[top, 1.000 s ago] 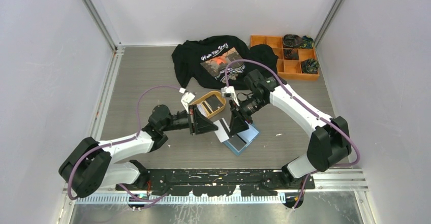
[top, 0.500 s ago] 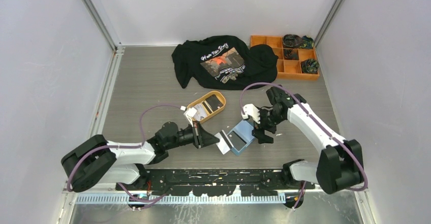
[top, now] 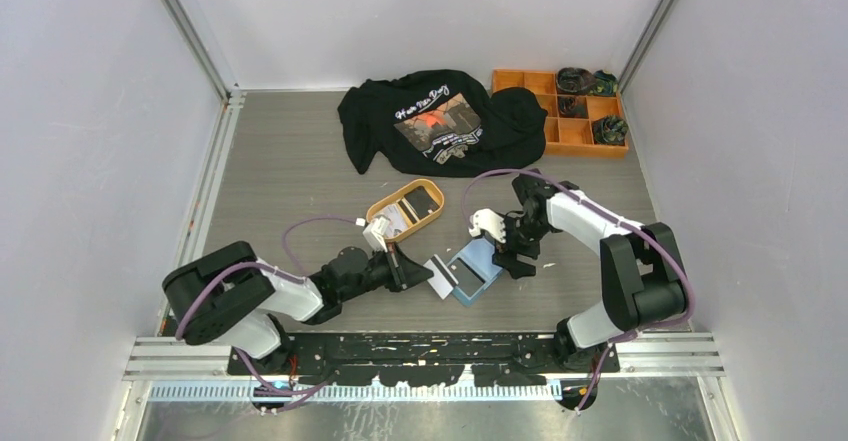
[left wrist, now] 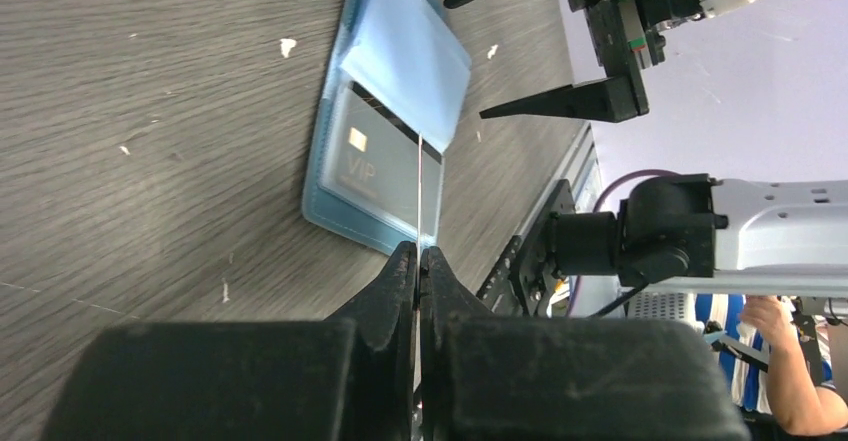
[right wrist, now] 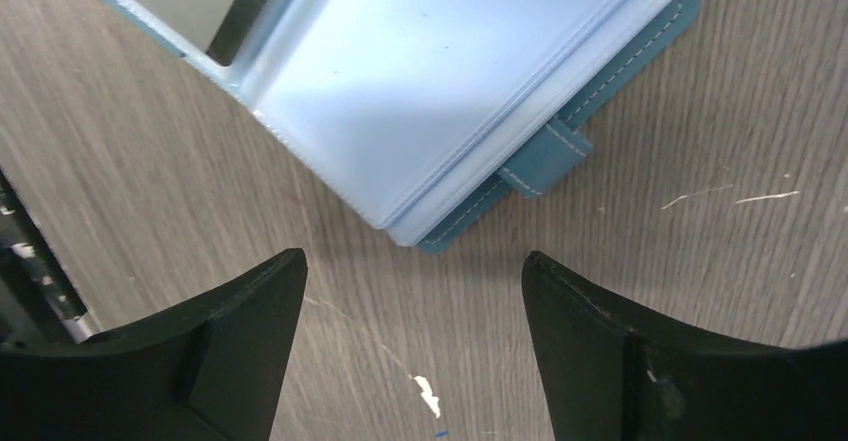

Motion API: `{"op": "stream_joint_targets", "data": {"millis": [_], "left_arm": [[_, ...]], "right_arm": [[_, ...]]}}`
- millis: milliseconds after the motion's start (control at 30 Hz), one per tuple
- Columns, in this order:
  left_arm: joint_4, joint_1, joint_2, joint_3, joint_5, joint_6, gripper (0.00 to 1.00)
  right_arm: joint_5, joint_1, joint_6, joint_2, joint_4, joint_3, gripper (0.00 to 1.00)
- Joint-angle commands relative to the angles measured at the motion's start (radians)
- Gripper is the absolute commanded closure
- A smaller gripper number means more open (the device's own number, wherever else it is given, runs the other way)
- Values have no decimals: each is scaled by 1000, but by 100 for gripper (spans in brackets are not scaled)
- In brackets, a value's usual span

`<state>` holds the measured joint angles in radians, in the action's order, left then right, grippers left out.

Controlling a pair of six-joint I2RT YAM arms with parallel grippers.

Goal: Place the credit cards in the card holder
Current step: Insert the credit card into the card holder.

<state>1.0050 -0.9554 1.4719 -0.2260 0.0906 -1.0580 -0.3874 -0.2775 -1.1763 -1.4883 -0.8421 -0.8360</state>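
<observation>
Card holder [top: 474, 273] lay on worktop [top: 290, 161]; left pincer [top: 420, 273] with credit card [top: 438, 267] left of it, right pincer [top: 512, 252] right, oval tray [top: 373, 211] behind.

The card holder [top: 472, 273] was hemmed in on two sides. Its left edge was met by the left gripper [top: 427, 278], closed on a white card [top: 438, 273] held edge-on, and its tab side was straddled by the wide-spread right gripper [top: 512, 256]. Just behind, passage was narrowed by the orange oval tray [top: 405, 208]. Bare table [top: 300, 161] was left along the near side and far left.
</observation>
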Motion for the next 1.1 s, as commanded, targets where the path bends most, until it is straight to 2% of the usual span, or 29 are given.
{"op": "stream_joint_targets", "data": {"millis": [0,167,367,567,733,933,1067], "left_arm": [[154,-4,59,-15,-54,-31,100],[247,-5,143,-22,-52,-66,100],[320,-5,204,-19,-58,-108,100],[320,-4,198,-1,-83,-136,100],[320,-5,184,10,-83,-148,100],[322,-3,152,21,-43,-112,100],[253,31,78,32,56,-64,100]], "right_arm": [[8,-14,-33,-9,91,15,17],[1,-86,-60,-26,99,27,23],[-39,-152,-70,-64,15,-4,43],[-105,-158,-57,-7,-49,24,56],[-196,-192,-87,63,-119,47,58],[-118,-205,24,127,-71,5,56],[-109,-156,25,201,-132,-44,52]]}}
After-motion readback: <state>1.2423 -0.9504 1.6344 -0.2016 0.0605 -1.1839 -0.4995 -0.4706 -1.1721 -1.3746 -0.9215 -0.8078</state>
